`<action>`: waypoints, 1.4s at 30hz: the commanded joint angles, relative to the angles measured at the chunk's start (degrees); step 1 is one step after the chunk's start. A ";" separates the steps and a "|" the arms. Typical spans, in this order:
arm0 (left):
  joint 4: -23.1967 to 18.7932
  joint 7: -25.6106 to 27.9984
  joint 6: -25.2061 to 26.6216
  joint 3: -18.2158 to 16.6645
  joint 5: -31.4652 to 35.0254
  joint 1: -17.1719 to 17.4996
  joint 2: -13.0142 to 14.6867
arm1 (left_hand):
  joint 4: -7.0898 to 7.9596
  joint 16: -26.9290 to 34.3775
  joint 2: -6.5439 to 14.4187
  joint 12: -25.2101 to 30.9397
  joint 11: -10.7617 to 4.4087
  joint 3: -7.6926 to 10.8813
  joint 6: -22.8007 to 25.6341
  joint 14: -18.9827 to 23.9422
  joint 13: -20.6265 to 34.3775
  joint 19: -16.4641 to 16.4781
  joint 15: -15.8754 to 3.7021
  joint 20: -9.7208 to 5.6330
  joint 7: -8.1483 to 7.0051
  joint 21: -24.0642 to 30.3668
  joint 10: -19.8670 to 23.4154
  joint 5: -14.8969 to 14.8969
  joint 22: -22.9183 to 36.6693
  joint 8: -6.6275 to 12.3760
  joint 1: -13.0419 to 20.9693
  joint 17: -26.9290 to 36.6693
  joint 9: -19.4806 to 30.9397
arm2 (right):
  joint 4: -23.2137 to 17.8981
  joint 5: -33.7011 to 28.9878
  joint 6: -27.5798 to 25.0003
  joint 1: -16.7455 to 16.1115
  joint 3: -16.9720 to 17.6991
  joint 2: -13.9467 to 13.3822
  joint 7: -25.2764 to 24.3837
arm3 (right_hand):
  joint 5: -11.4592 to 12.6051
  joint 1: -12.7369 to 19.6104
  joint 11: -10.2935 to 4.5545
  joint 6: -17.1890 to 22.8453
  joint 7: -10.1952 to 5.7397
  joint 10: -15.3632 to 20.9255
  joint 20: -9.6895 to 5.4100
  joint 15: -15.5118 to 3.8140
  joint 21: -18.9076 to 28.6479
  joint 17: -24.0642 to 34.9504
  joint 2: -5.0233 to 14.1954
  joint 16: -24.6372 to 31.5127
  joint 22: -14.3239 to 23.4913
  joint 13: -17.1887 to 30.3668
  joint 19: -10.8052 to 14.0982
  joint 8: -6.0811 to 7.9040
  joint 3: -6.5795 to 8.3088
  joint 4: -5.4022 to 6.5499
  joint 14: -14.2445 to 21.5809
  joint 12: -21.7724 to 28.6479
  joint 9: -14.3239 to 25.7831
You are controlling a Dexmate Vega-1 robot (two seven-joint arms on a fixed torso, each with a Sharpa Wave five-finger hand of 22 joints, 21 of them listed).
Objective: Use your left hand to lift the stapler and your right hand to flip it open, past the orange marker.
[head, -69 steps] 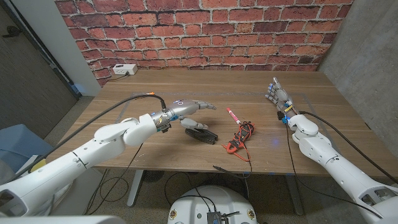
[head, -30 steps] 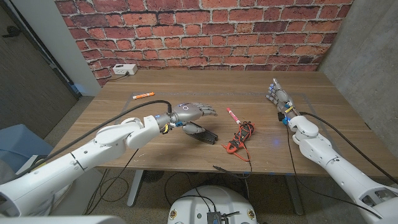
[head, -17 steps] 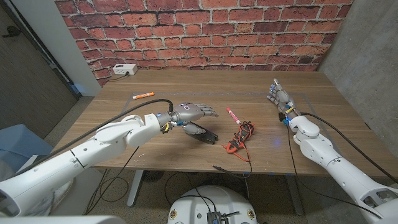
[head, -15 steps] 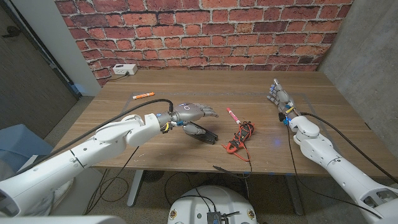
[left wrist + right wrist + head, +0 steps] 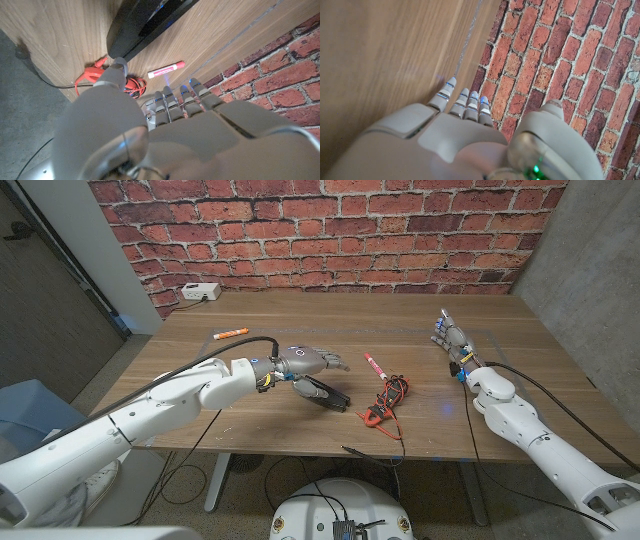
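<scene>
Your left hand, fingers spread and empty, hovers directly above the black metal stapler, whose long axis runs diagonally on the wooden table; the unclenched right hand waits well apart.

Matt wood-grain counter; glossy black plastic stapler; smooth grey metallic-looking left hand; rough red brick wall; shiny red cable

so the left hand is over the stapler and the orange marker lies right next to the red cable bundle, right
Not quite. In the head view the left hand is over the stapler, but the orange marker lies far off the red cable bundle; the red marker is beside that.
</scene>
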 commanded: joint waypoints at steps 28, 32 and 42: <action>0.76 -5.26 -1.43 1.73 1.81 -2.58 -0.70 | -0.39 3.25 2.12 1.76 -0.76 2.16 1.59 6.48 2.20 4.22 -5.05 -0.58 0.43 1.59 2.10 1.23 -0.15 2.09 -2.79 0.99 1.25 | -0.50 -0.36 -0.96 -0.53 -0.28 -0.66 -0.33 | -0.21 1.02 -0.12 0.08 -0.14 -0.19 0.04 -0.46 0.16 0.02 0.30 0.58 0.05 0.06 -0.10 0.00 0.27 -0.48 -0.31 0.03 0.15; 1.18 -5.90 -1.32 2.32 2.39 -2.93 -1.16 | -0.51 3.03 2.03 1.58 -0.67 2.31 1.49 6.11 2.35 4.03 -4.90 -0.48 0.20 1.44 1.57 1.35 -0.13 2.10 -2.76 1.02 1.37 | -0.42 -0.04 -1.07 -0.65 -0.16 -0.59 -0.25 | -0.23 1.01 -0.12 0.11 -0.16 -0.19 0.02 -0.51 0.17 0.02 0.32 0.58 0.05 0.05 -0.10 0.02 0.29 -0.48 -0.34 0.03 0.15; 2.48 -5.51 -1.88 3.31 3.62 -3.33 -1.57 | -0.51 2.32 0.97 1.22 -0.57 2.01 0.13 4.74 2.78 3.01 -4.49 -0.29 -0.17 0.87 0.41 1.15 -0.09 1.70 -3.59 1.10 1.72 | -0.28 -0.24 -1.57 -0.56 -0.38 -0.71 -0.38 | -0.26 1.07 -0.13 0.08 -0.12 -0.18 0.04 -0.51 0.16 0.01 0.49 0.62 0.05 0.03 -0.11 0.00 0.43 -0.51 -0.33 0.04 0.15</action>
